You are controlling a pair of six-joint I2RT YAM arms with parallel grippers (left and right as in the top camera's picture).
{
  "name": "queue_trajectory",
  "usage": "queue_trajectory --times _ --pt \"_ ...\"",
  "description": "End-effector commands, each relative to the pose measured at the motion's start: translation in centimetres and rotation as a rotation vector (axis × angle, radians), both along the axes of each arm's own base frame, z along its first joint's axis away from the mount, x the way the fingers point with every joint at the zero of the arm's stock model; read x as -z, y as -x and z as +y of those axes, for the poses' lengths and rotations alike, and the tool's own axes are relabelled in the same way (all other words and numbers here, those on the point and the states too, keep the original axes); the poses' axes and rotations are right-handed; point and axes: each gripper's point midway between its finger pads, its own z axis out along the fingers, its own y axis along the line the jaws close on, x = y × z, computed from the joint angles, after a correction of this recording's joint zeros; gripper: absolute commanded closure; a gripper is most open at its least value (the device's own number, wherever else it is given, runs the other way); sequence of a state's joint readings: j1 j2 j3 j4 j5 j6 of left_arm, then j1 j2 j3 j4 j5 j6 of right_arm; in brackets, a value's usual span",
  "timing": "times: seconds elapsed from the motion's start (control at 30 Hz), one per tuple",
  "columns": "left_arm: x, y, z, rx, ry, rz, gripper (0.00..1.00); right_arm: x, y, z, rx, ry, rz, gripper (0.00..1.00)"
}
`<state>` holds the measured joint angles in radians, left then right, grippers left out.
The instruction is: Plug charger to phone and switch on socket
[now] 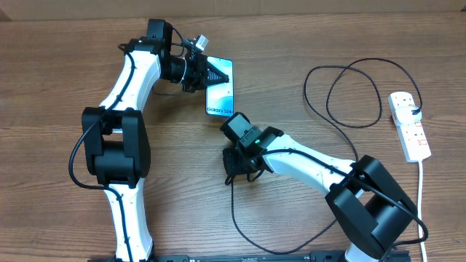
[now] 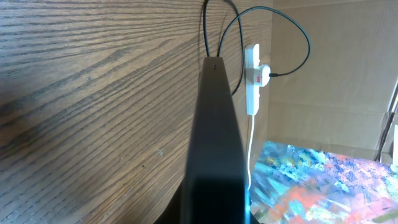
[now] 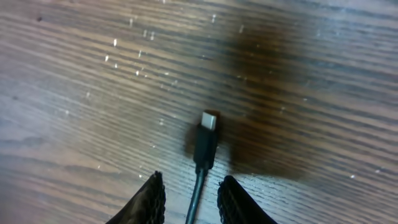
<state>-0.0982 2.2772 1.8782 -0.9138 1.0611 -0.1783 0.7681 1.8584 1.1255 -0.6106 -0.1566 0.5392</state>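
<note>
My left gripper (image 1: pixel 213 73) is shut on the top end of the phone (image 1: pixel 221 92), whose cyan screen faces up at the table's back middle. In the left wrist view the phone (image 2: pixel 215 130) shows edge-on as a dark slab running away from the camera. The charger (image 1: pixel 342 109) is a thin black cable looping from the socket (image 1: pixel 409 125) round to my right gripper (image 1: pixel 235 173). In the right wrist view its plug tip (image 3: pixel 207 134) lies on the wood just ahead of the right gripper (image 3: pixel 191 199). The jaws stand open, one on each side of the cable, with a gap on both sides.
The white socket (image 2: pixel 251 81) lies at the far right with a plug in it and its white cord (image 1: pixel 422 204) running toward the front edge. A colourful patterned surface (image 2: pixel 323 186) shows beyond the table in the left wrist view.
</note>
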Motion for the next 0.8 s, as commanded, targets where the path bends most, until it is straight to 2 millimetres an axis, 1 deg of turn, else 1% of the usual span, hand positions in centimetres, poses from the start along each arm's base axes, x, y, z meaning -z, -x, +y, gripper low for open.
queue_trajectory --times 0.0,0.17,0.33,0.37,0.53,0.63,0.7,0.73,0.77 --pt "-1.3 0.2 -0.5 0.023 0.024 -0.038 0.96 0.2 -0.6 -0.4 0.054 0.027 -0.026 0.75" --pt "-1.3 0.2 -0.5 0.025 0.024 -0.04 0.96 0.3 -0.6 -0.3 0.054 0.027 -0.025 0.76" --pt "-1.3 0.2 -0.5 0.025 0.024 -0.038 0.96 1.4 -0.5 -0.3 0.068 0.046 -0.012 0.76" --pt "-1.3 0.2 -0.5 0.024 0.024 -0.038 0.96 1.7 -0.5 -0.3 0.076 0.049 -0.007 0.77" --pt "-1.2 0.2 -0.5 0.026 0.023 -0.042 0.96 1.9 -0.7 -0.3 0.095 0.046 -0.003 0.95" --pt "-1.2 0.2 -0.4 0.03 0.023 -0.051 0.96 1.8 -1.0 -0.3 0.102 0.044 -0.006 0.96" --pt "-1.2 0.2 -0.4 0.031 0.022 -0.054 0.96 1.4 -1.6 -0.9 0.122 0.049 -0.002 0.96" --pt "-1.3 0.2 -0.4 0.031 0.023 -0.054 0.96 1.2 -2.1 -1.5 0.132 0.062 0.002 0.96" --pt "-1.3 0.2 -0.4 0.031 0.022 -0.054 0.96 0.8 -2.8 -2.7 0.142 0.093 0.007 0.96"
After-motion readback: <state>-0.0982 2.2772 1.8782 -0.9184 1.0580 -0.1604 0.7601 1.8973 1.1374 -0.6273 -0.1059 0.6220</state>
